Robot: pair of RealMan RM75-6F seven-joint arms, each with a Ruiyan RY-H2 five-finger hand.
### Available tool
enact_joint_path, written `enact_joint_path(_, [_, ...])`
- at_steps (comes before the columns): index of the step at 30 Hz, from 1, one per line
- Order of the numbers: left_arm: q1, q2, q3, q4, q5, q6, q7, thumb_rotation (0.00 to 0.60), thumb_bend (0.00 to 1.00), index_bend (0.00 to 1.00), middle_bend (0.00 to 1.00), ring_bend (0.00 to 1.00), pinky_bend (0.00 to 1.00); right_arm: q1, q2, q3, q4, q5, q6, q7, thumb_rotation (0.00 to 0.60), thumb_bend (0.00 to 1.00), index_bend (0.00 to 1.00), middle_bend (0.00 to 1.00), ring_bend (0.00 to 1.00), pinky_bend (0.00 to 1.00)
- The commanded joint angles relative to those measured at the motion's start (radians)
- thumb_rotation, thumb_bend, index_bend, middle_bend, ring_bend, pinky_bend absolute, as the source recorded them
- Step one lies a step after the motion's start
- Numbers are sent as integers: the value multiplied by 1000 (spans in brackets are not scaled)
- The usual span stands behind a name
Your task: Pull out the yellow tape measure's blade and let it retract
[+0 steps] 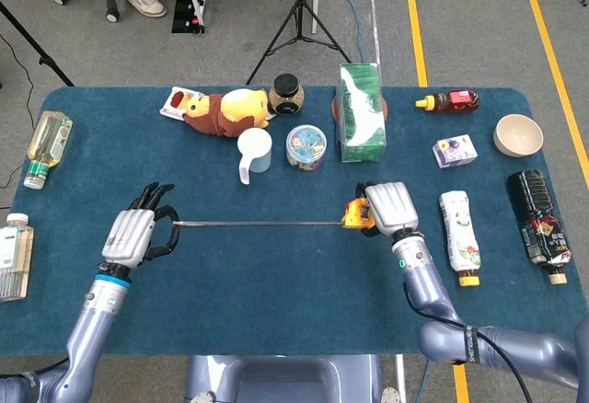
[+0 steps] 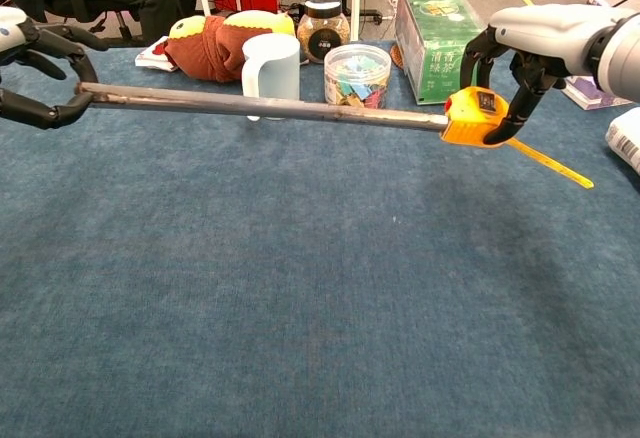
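My right hand [image 1: 390, 208] [image 2: 545, 36] grips the yellow tape measure [image 1: 355, 213] [image 2: 475, 118] above the blue table, right of centre. Its grey blade [image 1: 262, 224] [image 2: 260, 106] stretches out level to the left, above the cloth. My left hand [image 1: 138, 233] [image 2: 35, 68] pinches the blade's tip at the far left. A yellow strap [image 2: 548, 162] trails from the case to the right.
Behind the blade stand a white cup [image 1: 255, 153], a plastic tub [image 1: 305, 145], a plush toy [image 1: 224, 110], a jar [image 1: 287, 92] and a green box [image 1: 360, 113]. Bottles [image 1: 459, 226] and a bowl [image 1: 517, 134] lie at the right, two bottles [image 1: 46, 149] at the left edge.
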Motion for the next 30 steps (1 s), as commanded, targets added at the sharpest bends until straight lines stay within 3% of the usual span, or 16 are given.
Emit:
enact_joint_path(1, [15,15,7,7,7,2,-17,557,525,531,122,0,171,-1,0,-1,0,0,1,-2,597,295,668,701,780,778])
enact_joint_path(15, [25,16,-4,9,33,-12,-34,552,524,531,122,0,171,-4,-7,-1,-12,-6,8,-14,597,294,669,702,782,780])
enact_joint_path(30, [-70,-113,-73,16,-12,-81,60,554,516,531,122,0,171,1,-27,8,-23,-6,14,-22,596,294,669,702,783,780])
